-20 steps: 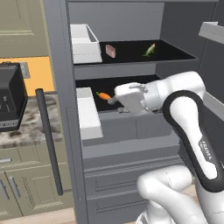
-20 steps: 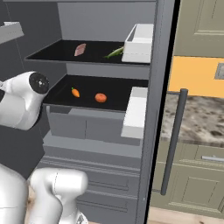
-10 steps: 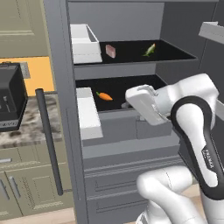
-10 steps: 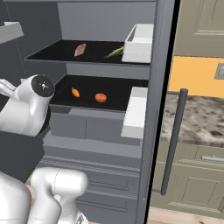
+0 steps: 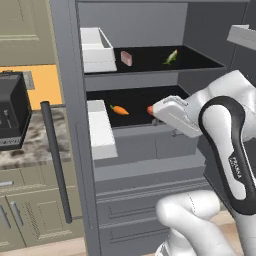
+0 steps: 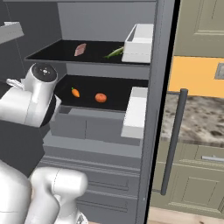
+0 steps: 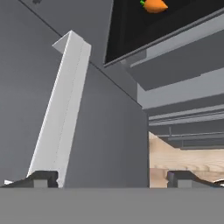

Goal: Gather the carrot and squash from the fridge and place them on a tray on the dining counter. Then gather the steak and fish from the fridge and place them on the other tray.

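While nothing has yet left the fridge [image 5: 70, 125], looks like the very first step: reaching for the carrot [image 5: 119, 110]. Going left to right across the fridge in the left base view: white door bins at the left edge of both shelves; on the upper shelf [image 5: 150, 65] a pinkish steak [image 5: 126, 58] just right of the bin, then a green squash [image 5: 171, 56] further right; on the lower shelf [image 5: 135, 102] the carrot near the left bin, then a round orange thing [image 6: 101, 97] to its right, partly hidden by the hand. No fish recognisable among these. Gripper [image 7: 113, 178] empty, fingertips [image 7: 43, 178] spread wide apart, touching nothing, sitting low at the front of the fridge below the lower shelf, with the carrot's tip at the top of the hand view. Next move, judged from this: lifting and tilting the hand up to shelf height, pushing in over the lower shelf's front lip, lining both fingers around the carrot before closing. Main risk: knocking the shelf edge or nudging the neighbouring orange thing.
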Robot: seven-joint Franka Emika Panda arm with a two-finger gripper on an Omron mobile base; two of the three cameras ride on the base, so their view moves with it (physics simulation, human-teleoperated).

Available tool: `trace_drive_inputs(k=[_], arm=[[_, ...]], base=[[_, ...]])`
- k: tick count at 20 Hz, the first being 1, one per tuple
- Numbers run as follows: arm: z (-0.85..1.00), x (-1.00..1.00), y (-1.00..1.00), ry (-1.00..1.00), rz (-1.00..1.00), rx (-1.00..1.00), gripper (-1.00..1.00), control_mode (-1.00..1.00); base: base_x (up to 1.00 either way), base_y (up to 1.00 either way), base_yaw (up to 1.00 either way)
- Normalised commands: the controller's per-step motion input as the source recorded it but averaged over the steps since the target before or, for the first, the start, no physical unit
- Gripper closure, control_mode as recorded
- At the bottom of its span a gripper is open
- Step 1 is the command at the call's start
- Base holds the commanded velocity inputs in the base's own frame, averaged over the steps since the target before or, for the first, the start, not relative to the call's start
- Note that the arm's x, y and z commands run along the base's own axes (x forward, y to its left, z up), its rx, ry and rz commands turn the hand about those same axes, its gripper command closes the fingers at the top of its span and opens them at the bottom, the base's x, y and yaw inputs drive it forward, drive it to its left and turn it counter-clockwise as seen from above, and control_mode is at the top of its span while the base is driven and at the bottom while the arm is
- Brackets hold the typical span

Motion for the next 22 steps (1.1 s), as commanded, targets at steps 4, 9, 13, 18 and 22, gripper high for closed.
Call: trace_drive_inputs(k=[4, 9, 13, 18, 22], arm=[[-0.04, 0.41, -0.22, 0.09, 0.00, -0.23, -1.00, -1.00], [-0.21, 0.09, -0.43, 0.01, 0.00, -0.12, -1.00, -1.00], [-0.22, 0.31, -0.43, -0.03, 0.00, -0.13, -1.00, -1.00], [-0.08, 0.50, -0.18, 0.00, 0.00, -0.18, -1.00, -1.00], [-0.01, 0.45, -0.06, -0.03, -0.03, -0.18, -1.00, -1.00]], base=[[0.00, 0.00, 0.00], [0.00, 0.00, 0.00], [0.00, 0.00, 0.00], [0.00, 0.00, 0.00], [0.00, 0.00, 0.00]])
